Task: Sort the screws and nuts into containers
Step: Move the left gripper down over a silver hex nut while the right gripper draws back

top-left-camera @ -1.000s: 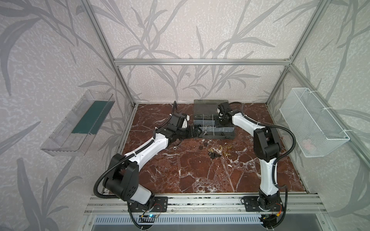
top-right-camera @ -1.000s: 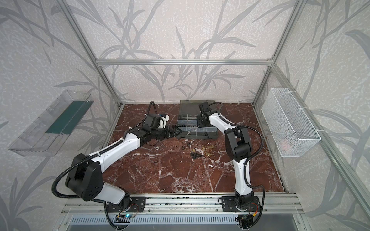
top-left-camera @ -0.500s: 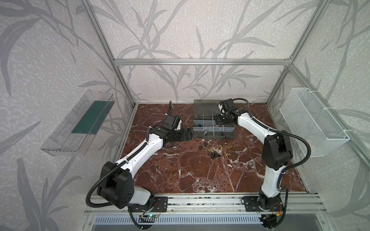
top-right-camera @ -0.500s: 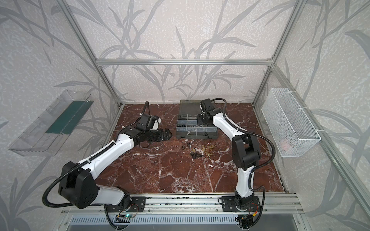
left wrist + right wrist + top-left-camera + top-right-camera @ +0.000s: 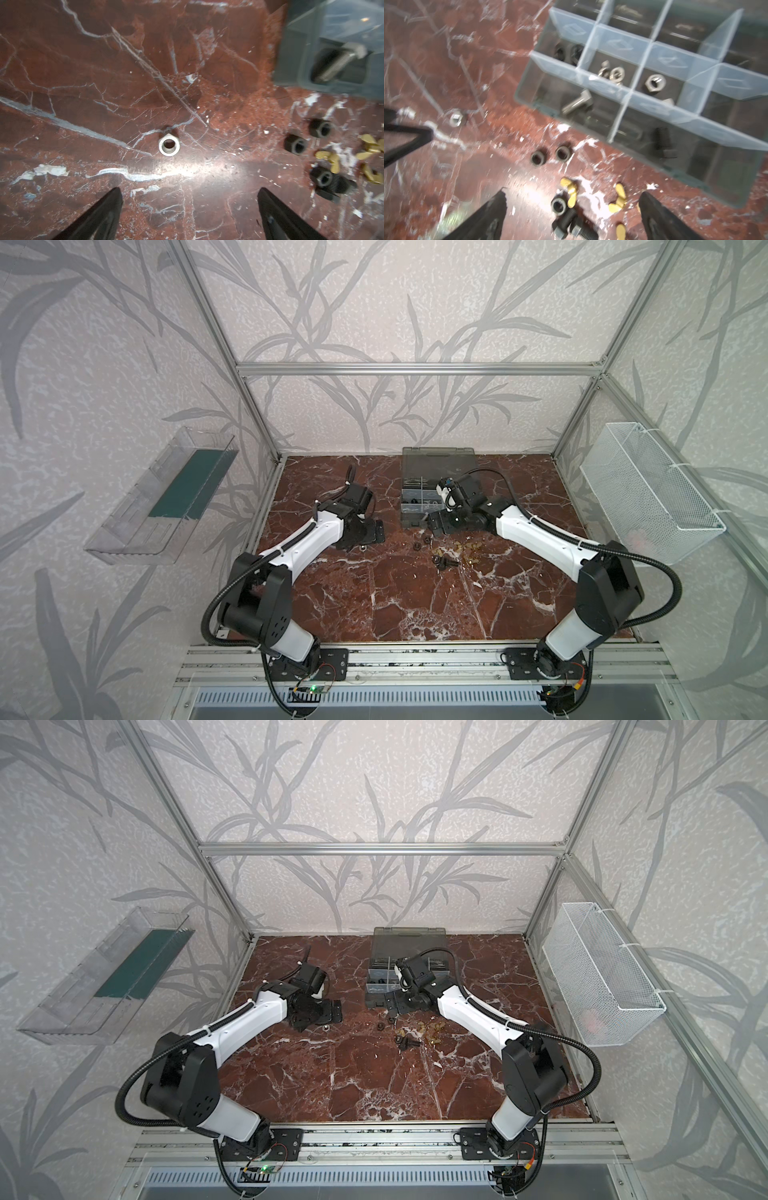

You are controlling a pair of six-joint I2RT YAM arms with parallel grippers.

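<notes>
Containers (image 5: pixel 612 44) left behind; right claw (image 5: pixel 573 191) has opened wide.

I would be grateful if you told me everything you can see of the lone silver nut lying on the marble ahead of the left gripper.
The silver nut is a small hexagonal ring of dull, pale metal, with thread faintly visible inside its round bore. It lies flat, bore facing up, on the red marble tabletop and touches nothing else. The left gripper is open and stops short of it, with the nut ahead of the gap. The black nuts and the organiser case lie well apart from it.
</notes>
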